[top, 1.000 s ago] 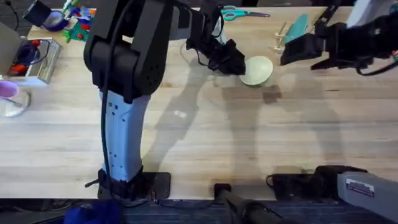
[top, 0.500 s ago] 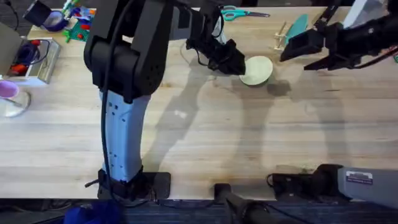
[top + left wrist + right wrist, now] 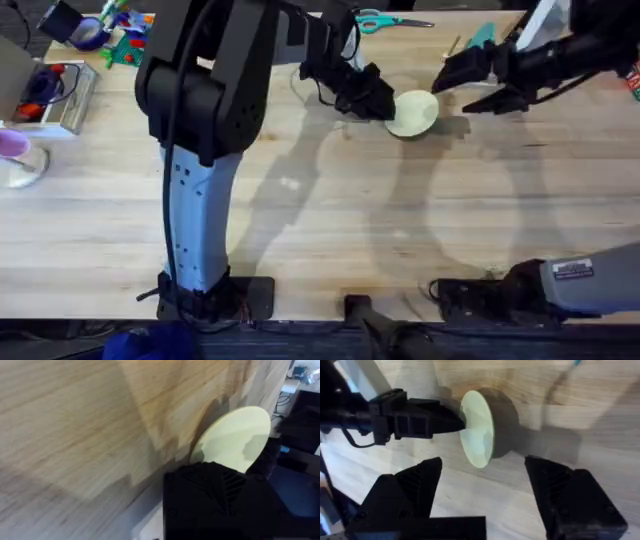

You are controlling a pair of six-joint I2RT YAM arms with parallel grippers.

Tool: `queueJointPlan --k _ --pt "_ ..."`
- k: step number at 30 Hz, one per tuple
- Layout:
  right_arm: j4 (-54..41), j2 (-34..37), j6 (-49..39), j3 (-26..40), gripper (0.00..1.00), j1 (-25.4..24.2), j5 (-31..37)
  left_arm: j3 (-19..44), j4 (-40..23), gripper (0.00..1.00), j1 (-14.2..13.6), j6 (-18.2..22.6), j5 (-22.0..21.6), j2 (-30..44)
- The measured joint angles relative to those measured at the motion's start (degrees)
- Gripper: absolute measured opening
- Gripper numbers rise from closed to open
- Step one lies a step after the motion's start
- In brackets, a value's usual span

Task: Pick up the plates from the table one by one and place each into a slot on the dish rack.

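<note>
Left tool [image 3: 385, 103] grips cream plate [image 3: 413, 112] (tilted, face toward right tool [image 3: 482, 485]).

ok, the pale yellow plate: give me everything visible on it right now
The pale yellow plate is small, round, plain and matte, plastic-looking. It is tipped up off the table, one face turned toward the right hand, which hovers open nearby without touching it. The left hand pinches its edge on the far side from the right hand. Its shadow falls on the wood beside it. No chips or marks are visible.

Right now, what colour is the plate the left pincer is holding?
Pale yellow-cream. The plate shows best in the right wrist view, gripped at its edge by the left pincer.
</note>
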Motion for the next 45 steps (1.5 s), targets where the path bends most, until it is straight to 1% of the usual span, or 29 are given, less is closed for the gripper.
queueJointPlan --k 5,9,14,18,26,30,36,37,38,39,45 --pt "0.55 4.62 0.81 0.0 0.988 0.0 -0.78 0.0 0.02 0.042 0.0 -0.01 0.0 0.0" --pt "2.98 7.04 2.2 0.0 0.988 0.01 -1.0 0.0 0.02 0.042 0.0 -0.01 -0.01 0.0" --pt "7.03 7.49 3.57 0.0 0.992 0.66 -1.17 0.0 0.02 0.042 0.0 -0.02 -0.02 0.0" --pt "8.73 7.51 5.02 0.0 0.992 2.14 -1.37 0.0 0.02 0.042 0.0 -0.02 0.0 0.0" --pt "9.18 9.27 5.82 0.02 0.992 4.92 -1.49 0.0 0.02 0.042 0.0 -0.02 -0.02 0.0" --pt "9.16 10.64 6.21 0.02 0.992 5.05 -1.61 0.0 0.02 0.042 0.0 -0.02 0.0 0.0" --pt "8.94 10.72 6.41 0.02 0.991 5.05 -1.66 0.0 0.02 0.042 0.0 -0.02 -0.02 0.0" --pt "8.94 10.72 6.39 0.02 0.987 5.05 -1.69 0.0 0.02 0.042 0.0 -0.01 -0.02 0.0" --pt "8.94 10.71 6.55 0.02 0.943 5.05 -1.78 0.0 0.02 0.042 0.0 -0.02 -0.02 0.0" --pt "8.94 10.72 6.58 0.02 0.925 5.05 -1.78 0.0 0.02 0.042 0.0 -0.02 -0.02 0.0" --pt "8.93 10.72 6.6 0.02 0.854 5.05 -1.8 0.0 0.02 0.042 0.0 -0.02 -0.02 0.0"
